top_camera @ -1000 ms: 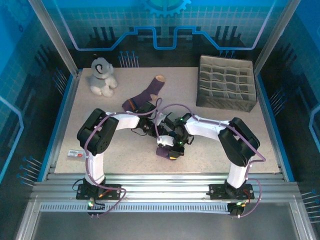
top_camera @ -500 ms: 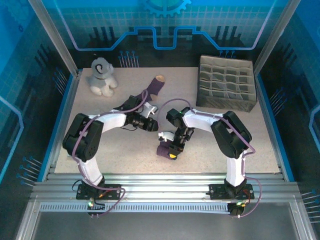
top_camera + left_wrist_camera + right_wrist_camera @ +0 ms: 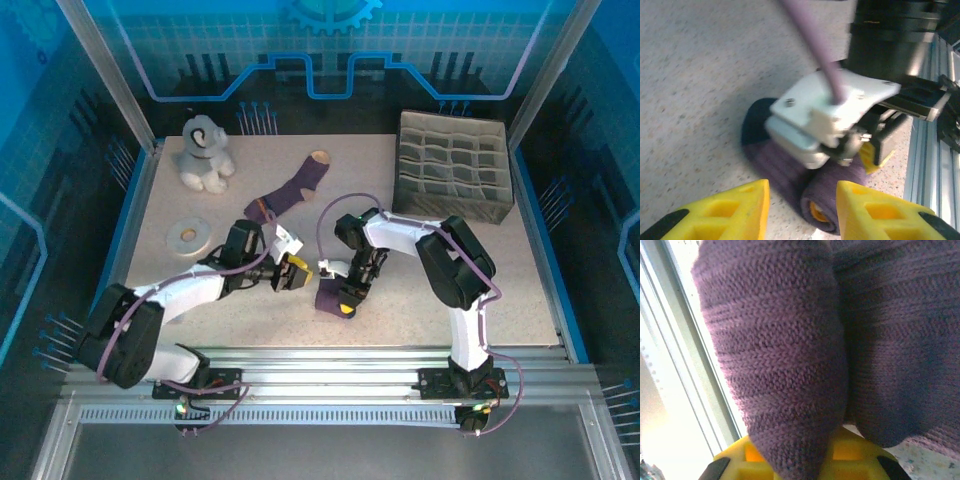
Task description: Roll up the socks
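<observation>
1 of the 2 socks looks close to done. The navy-toed sock sits as a short, fat bundle near the front middle of the table. The right gripper is down on it, fingers pinched together on the knit. From the left wrist camera the bundle shows 2 thick purple coils side by side, with the dark toe bulging out behind them. There is a spot of orange-yellow at the near end, and I cannot tell whether it is cuff or finger. Up close the purple ribbing looks soft and springy, so my guess is the roll would loosen if it were let go untucked. The left gripper hangs just beside the bundle with its yellow fingers apart and nothing between them. The tan-toed sock has not been started. It lies flat and stretched out further back, well apart from the bundle, with its toe toward the rear. So I judge the job at roughly halfway at best: 1 roll to finish, 1 whole sock left. A plush toy, a white ring and a divided box stand clear of the work.
</observation>
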{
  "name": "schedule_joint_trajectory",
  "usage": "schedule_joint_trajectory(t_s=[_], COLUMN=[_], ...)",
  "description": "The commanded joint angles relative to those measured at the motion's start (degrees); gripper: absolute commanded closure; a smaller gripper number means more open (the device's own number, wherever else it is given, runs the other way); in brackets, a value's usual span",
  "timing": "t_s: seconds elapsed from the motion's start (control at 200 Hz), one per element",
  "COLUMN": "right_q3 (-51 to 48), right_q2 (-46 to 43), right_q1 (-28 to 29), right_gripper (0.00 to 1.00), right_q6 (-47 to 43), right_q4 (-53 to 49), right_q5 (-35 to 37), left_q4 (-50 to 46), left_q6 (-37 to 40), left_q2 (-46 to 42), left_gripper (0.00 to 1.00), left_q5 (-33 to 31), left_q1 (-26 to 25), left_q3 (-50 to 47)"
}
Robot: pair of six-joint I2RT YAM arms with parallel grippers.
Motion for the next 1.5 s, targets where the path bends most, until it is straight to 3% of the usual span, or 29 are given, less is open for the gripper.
schedule_joint_trajectory(t_s=[0.0, 0.17, 0.45, 1.191, 1.271, 1.356, 1.491], right_q3=[-0.3, 0.7, 1.6, 1.5, 1.5, 1.5, 1.3], right_q2=[4.3, 5.1, 5.8, 5.3, 4.8, 3.9, 1.8], right_q1=[-1.8, -2.6, -2.7, -3.3, -3.7, -4.5, -5.8], right_gripper=[1.0, 1.0, 1.0, 1.0, 0.99, 0.96, 0.78], right_q6=[-0.8, -1.7, -2.0, -2.1, -1.8, -1.3, -0.2], right_q4=[-0.5, -1.3, -1.6, -2.0, -2.0, -1.7, -1.2], right_q5=[7.6, 7.2, 7.1, 5.4, 5.0, 4.4, 3.2], left_q4=[5.3, 8.6, -1.0, 2.7, 0.9, -0.9, -2.4], left_q6=[7.1, 15.2, 23.5, 19.1, 19.0, 18.4, 16.4], left_q2=[-4.7, -10.7, -3.2, 11.8, 14.0, 15.7, 16.7], left_gripper=[0.62, 0.53, 0.51, 0.49, 0.54, 0.67, 0.89], left_q5=[-4.8, -17.1, -21.5, -29.8, -29.9, -29.2, -28.1], left_q1=[-4.5, -13.9, -19.5, -24.2, -24.5, -24.5, -24.5], left_q3=[-3.4, -7.8, -0.1, 2.8, 4.6, 5.9, 6.7])
